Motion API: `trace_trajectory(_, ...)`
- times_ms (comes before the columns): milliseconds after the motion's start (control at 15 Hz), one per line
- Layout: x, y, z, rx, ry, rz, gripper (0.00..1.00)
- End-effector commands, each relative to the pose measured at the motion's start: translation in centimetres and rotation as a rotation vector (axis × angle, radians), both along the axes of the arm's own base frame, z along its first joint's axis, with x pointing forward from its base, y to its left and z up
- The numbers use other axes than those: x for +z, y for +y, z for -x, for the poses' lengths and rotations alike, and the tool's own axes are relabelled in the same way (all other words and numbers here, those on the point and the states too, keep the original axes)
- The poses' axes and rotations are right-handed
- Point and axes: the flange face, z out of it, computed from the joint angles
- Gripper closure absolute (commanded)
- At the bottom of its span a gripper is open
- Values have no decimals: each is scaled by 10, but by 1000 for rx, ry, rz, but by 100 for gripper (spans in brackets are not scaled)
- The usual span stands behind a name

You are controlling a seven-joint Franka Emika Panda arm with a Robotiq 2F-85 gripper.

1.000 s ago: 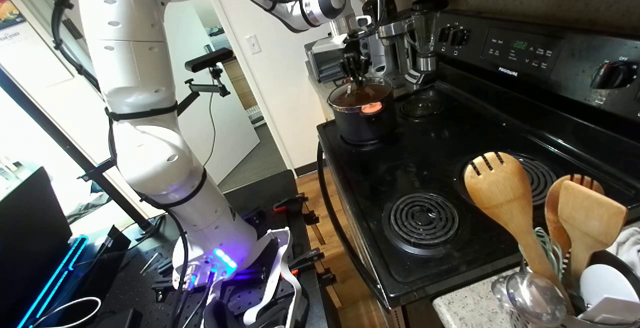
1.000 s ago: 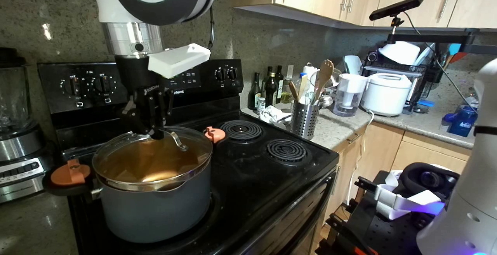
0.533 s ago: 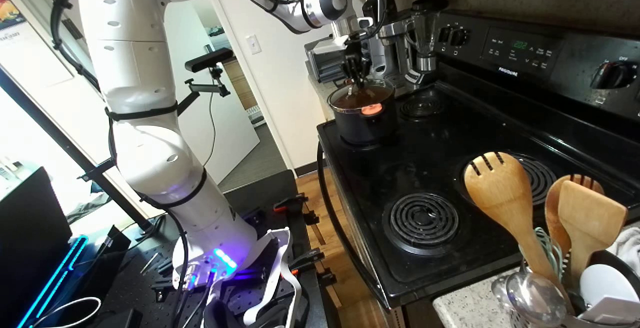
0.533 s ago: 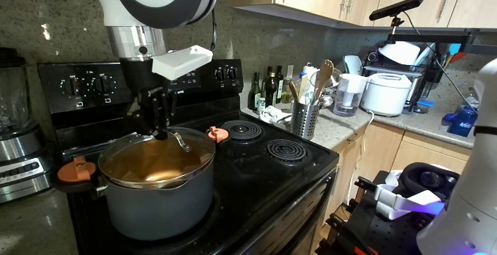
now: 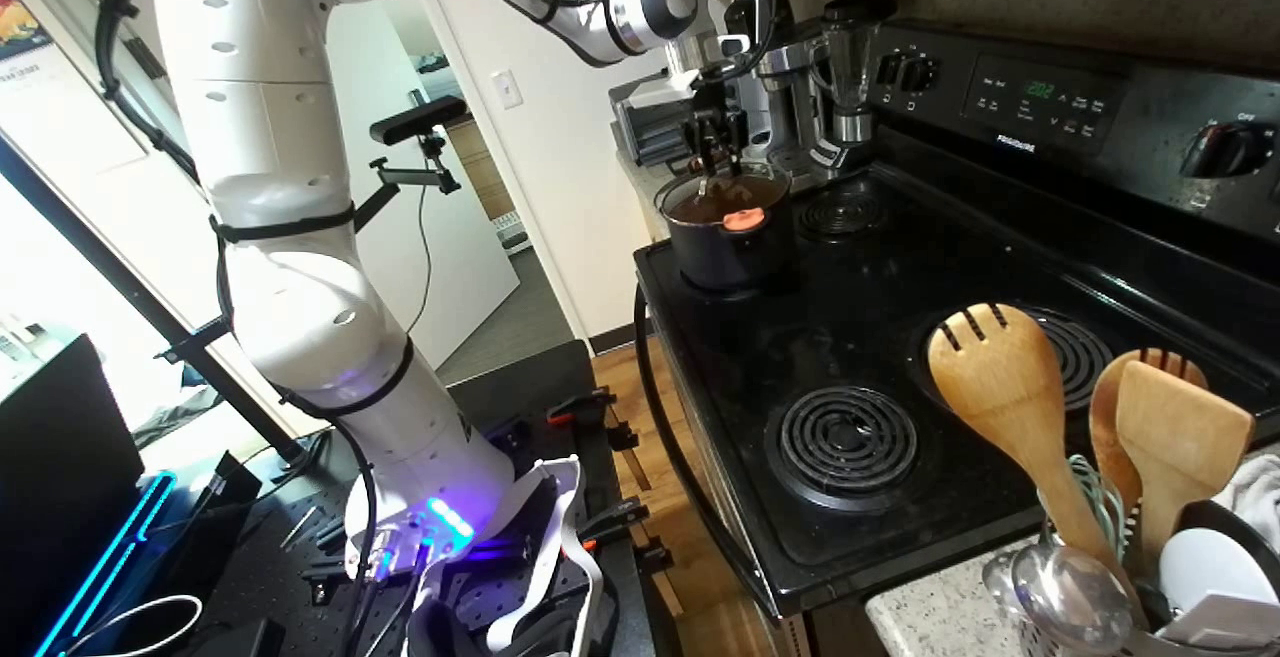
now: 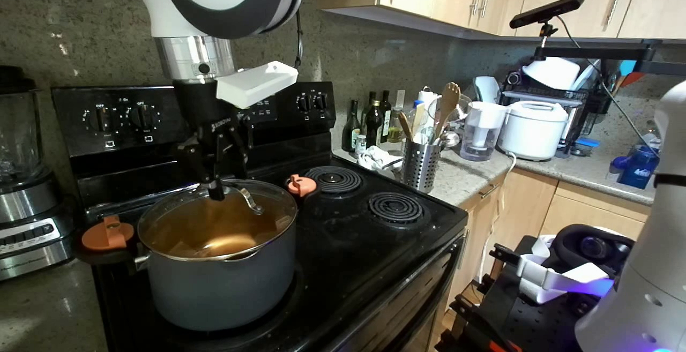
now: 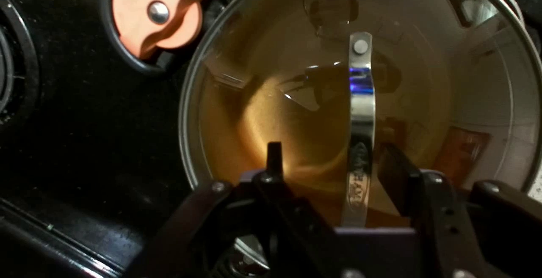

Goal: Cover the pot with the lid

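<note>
The dark grey-sided pot (image 6: 220,293) stands on a stove burner, its inside glowing copper-orange. Over its mouth rests the clear glass lid (image 6: 182,229) with a metal rim, looking level and seated on the pot's edge all round as far as shows. An arched metal handle (image 7: 361,104) runs across the lid's middle. My gripper (image 7: 336,166) is low above the lid with its jaws apart. One finger (image 7: 274,159) stands on each side of the handle, with a visible gap to both. In an exterior view the gripper (image 5: 721,167) hangs directly over the pot.
Orange-covered pot handles (image 6: 107,234) stick out at both sides. A blender (image 6: 21,170) stands beside the stove, whose control panel (image 6: 123,116) rises behind the pot. Coil burners (image 5: 848,442) and a steel holder of wooden utensils (image 6: 420,167) are further along.
The lid and pot shifted slightly right in an exterior view, and the lid's rim settled down flush onto the pot. My gripper's fingers then spread and let go of the handle.
</note>
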Motion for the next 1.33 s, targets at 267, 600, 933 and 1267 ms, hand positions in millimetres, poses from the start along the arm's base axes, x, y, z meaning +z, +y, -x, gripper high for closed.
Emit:
trace_trajectory(267, 34, -5, 14, -2, -23, -8, 0)
trace_trajectory(600, 89, -12, 40, 0, -119, -39, 0)
trace_trajectory(933, 136, -52, 65, -194, -308, -128, 0)
trace_trajectory(1267, 132, -112, 69, -415, -351, -149, 0)
